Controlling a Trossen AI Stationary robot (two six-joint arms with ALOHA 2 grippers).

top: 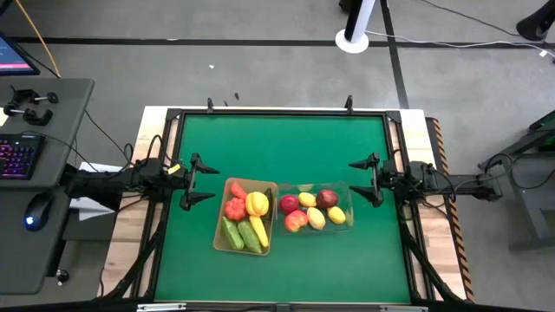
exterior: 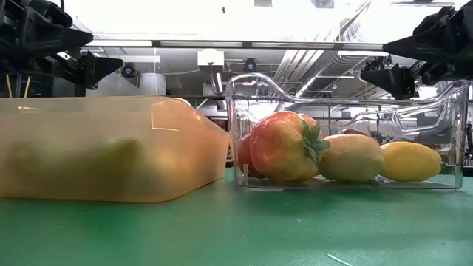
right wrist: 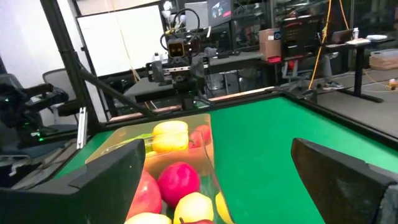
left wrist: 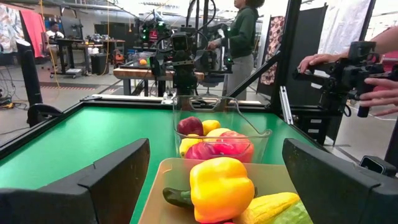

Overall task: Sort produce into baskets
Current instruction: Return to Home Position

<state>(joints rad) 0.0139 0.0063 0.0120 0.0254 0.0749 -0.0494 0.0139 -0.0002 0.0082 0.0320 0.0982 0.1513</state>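
Observation:
The tan basket (top: 245,215) sits left of the table's middle and holds a yellow pepper (left wrist: 221,186), a red tomato (top: 234,208) and green cucumbers (top: 243,234). Right beside it, the clear basket (top: 314,210) holds red apples (right wrist: 179,180) and yellow lemons (exterior: 410,160). My left gripper (top: 198,182) hovers level and open at the table's left side, just left of the tan basket. My right gripper (top: 368,180) hovers level and open at the right side, just right of the clear basket. Both point toward the table's middle with nothing between their fingers.
Bare green table (top: 282,143) stretches behind the baskets to the far edge and in front of them to the near edge. A dark raised frame (top: 282,111) rims the table. Beyond the table a person (left wrist: 242,31) stands, and hands (left wrist: 373,68) hold a device.

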